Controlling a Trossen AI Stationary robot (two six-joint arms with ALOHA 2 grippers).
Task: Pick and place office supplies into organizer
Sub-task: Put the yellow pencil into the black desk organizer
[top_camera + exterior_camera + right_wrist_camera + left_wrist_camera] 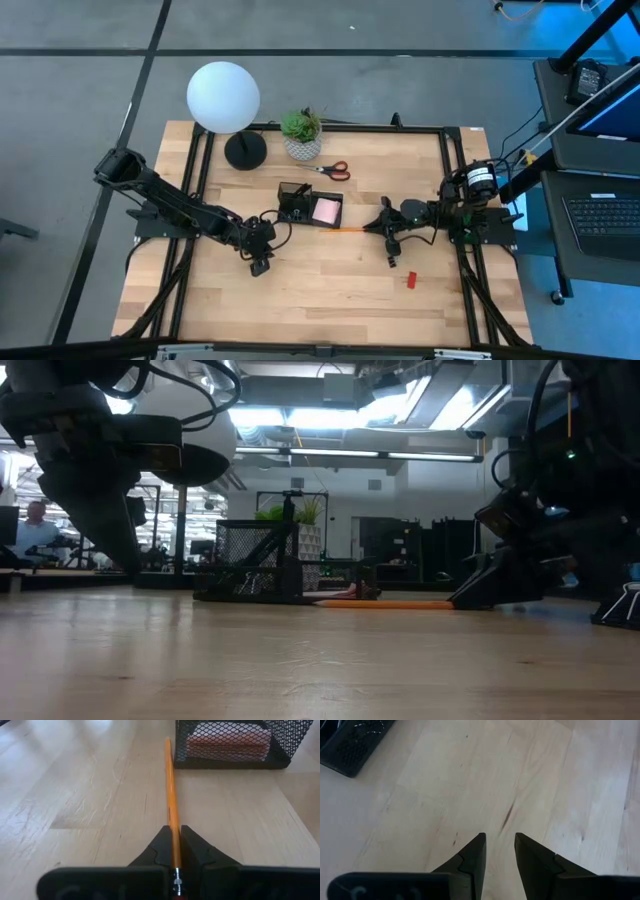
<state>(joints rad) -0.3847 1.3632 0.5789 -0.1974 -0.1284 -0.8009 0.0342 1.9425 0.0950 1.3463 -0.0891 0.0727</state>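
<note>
Inside organizer [230, 742]: pink sticky-note pad [227, 745].

A pale wooden table [300, 290] of joined planks, its grain and fine scratches showing under a soft satin sheen, carries a black wire-mesh metal organizer [230, 742] holding a pink paper sticky-note pad [227, 744]. An orange pencil [171, 805], smooth and lacquered with a ribbed metal ferrule at its end, lies between the matt black plastic fingers [157, 847] of the right gripper [174, 837]; the left gripper [499, 851] shows the same dull, dark moulded finish. Farther back, red-handled scissors [334, 169] with glossy-looking grips lie near a lamp's matt white globe [223, 96] and a pale patterned plant pot [302, 148]. A small red block [410, 280] looks plain and matt.
</note>
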